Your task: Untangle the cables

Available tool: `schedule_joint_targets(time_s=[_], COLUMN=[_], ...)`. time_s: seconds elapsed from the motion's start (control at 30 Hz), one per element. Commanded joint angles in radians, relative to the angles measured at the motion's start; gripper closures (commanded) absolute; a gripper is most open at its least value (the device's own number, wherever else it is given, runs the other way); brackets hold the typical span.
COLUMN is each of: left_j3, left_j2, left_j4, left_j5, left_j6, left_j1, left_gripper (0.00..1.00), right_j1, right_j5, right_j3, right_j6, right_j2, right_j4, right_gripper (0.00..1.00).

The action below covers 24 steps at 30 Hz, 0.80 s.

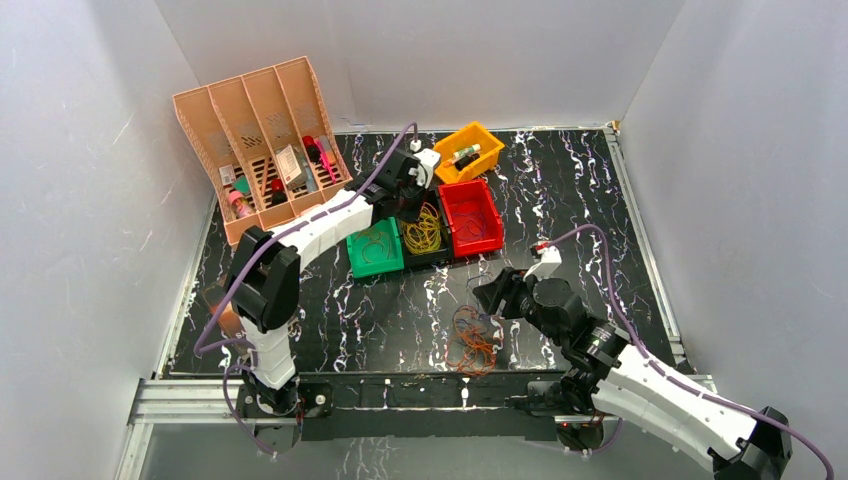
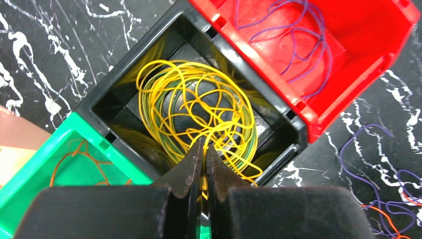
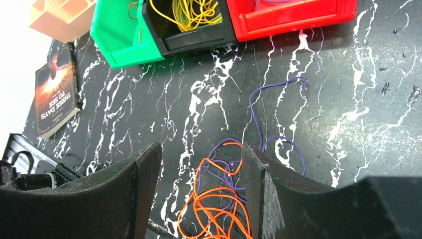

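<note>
Table (image 3: 348, 99) of glossy black marble-look top with white veins; red bin (image 2: 348, 45), green bin (image 3: 119, 40) and black bin (image 2: 129, 74), smooth shiny plastic; yellow cables (image 2: 199, 109) and orange cables (image 3: 214, 201), thin smooth plastic-coated wire; book (image 3: 54, 94), glossy paper cover; right gripper (image 3: 200, 149), matt black grainy fingers (image 3: 142, 189)

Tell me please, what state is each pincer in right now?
Left pincer: shut above the yellow cables; whether it pinches one is unclear.
Right pincer: open, holding nothing.
</note>
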Motion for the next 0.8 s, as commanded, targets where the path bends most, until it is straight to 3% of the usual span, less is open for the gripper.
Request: schedule_joint_targets(time_s=[0.0, 0.77], left_j3=[-0.036, 0.056], left_j2=[-0.057, 0.127], left_j4=[-0.004, -0.041], left_j5=[-0.039, 0.057], left_j6=[-0.001, 0.000], left_j1=[0.009, 0.010], left_gripper=[1.00, 0.99], right_j1=[0.003, 0.004], right_j5=[0.000, 0.010], right_j3=[0.008, 0.008], right_j6=[-0.005, 0.000], right_j2=[0.010, -0.026], right_j4=[0.057, 0.025], right_gripper=[0.32, 0.31])
